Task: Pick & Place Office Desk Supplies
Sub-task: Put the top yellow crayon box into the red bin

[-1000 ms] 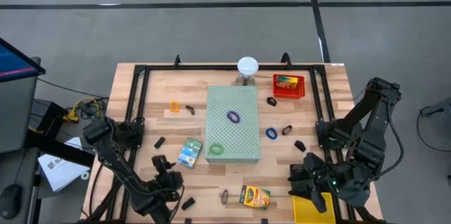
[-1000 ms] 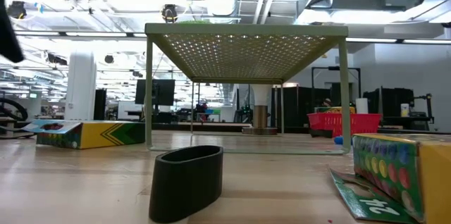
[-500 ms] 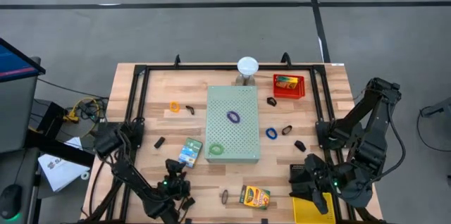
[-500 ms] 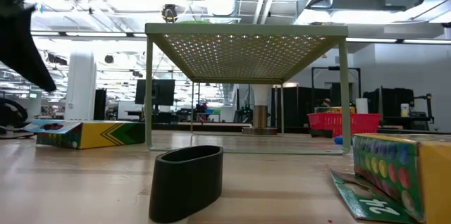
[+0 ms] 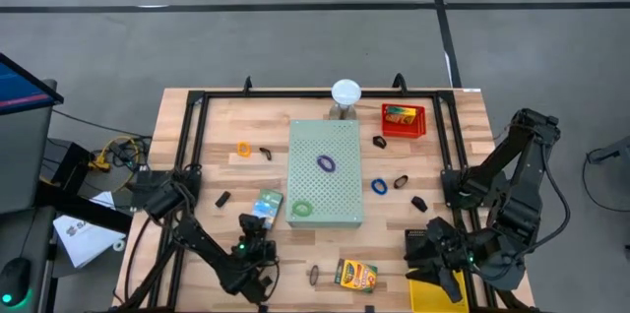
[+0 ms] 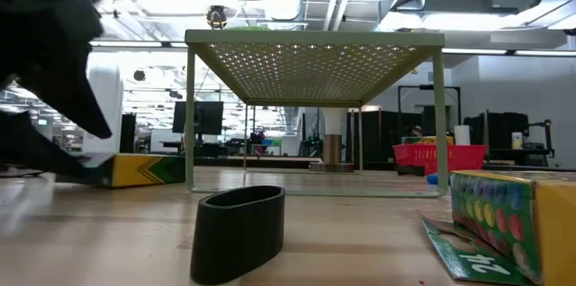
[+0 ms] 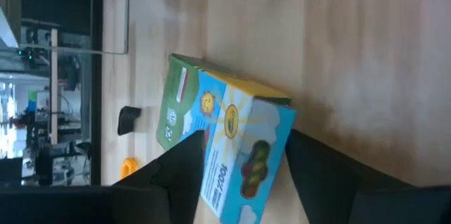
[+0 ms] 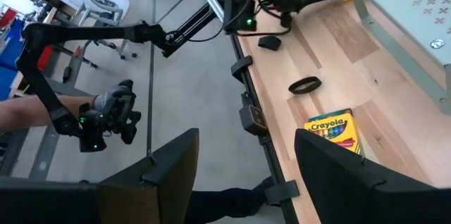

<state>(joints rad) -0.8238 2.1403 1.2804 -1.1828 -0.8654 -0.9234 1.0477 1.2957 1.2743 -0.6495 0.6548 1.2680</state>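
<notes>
Left gripper (image 5: pixel 258 237): fingers spread, straddling the near end of the teal printed box (image 7: pixel 232 150) without yet pinching it, evidently lined up for a grasp. Box lies flat on the table (image 5: pixel 226 121), just beside the left edge of the pale-green perforated board (image 5: pixel 326 172). Right gripper (image 8: pixel 246 175): fingers apart, empty, parked off the table's near right corner. Yellow-green crayon box (image 5: pixel 355 275) lies near the front edge, black loop (image 5: pixel 313 275) beside it. Purple band (image 5: pixel 326 163) and green band (image 5: pixel 301 209) rest on the board.

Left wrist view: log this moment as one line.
left pincer: open, straddling teal box | box: flat on table, not lifted | right pincer: open, empty, waiting at table's near-right edge
</notes>
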